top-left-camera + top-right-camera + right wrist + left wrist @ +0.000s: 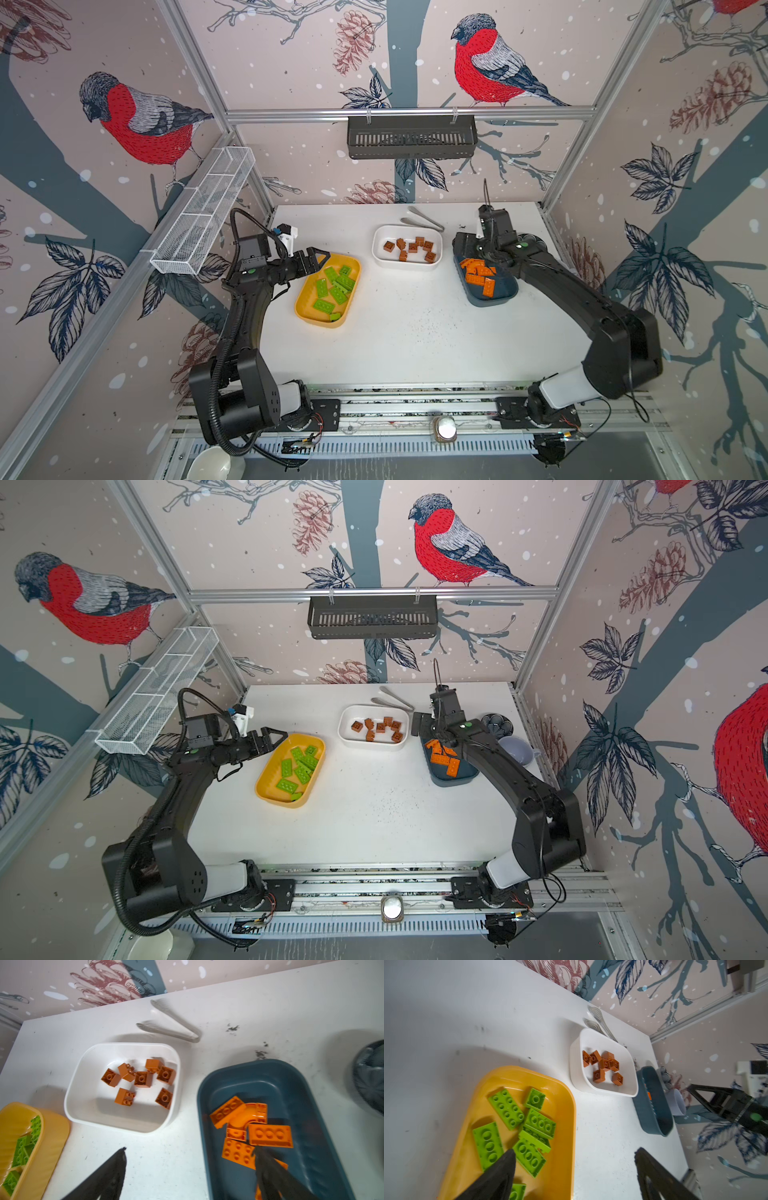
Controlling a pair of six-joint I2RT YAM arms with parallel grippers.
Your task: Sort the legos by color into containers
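We've got orange studded plastic bricks (255,1132) lying in the dark teal plastic tub (291,1076), right gripper (190,1150) wide and empty above. Lime green plates (506,1109) fill the mustard yellow tub (562,1093), left gripper (575,1151) wide over its rim, and brown cubes (604,1066) sit in the white tub (623,1088). Sorting looks finished, so next we lift clear.

White table (415,340) with yellow tub (302,308), white tub (386,257), teal tub (507,291), metal tongs (422,220), grey mug (515,750) and small patterned dish (496,723)
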